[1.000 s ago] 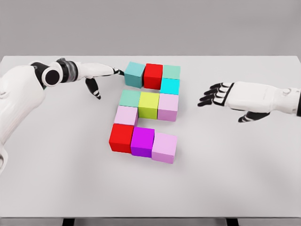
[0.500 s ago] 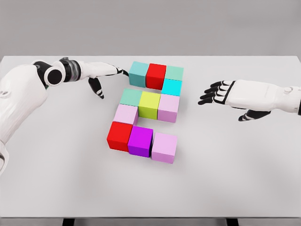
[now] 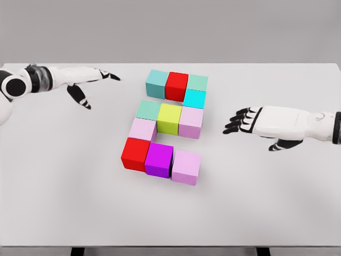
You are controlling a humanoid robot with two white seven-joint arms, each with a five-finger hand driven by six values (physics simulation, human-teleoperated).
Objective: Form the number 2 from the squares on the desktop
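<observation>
Single view only: the head camera. It looks forward and steeply down from above the near edge of the table (image 3: 266, 213), whose white top fills most of the frame, with a plain grey backdrop across the upper band. The far table edge runs level near the top; the near edge shows at the bottom. Distance is moderate: the whole tabletop width fits. No second view exists for overlap.
</observation>
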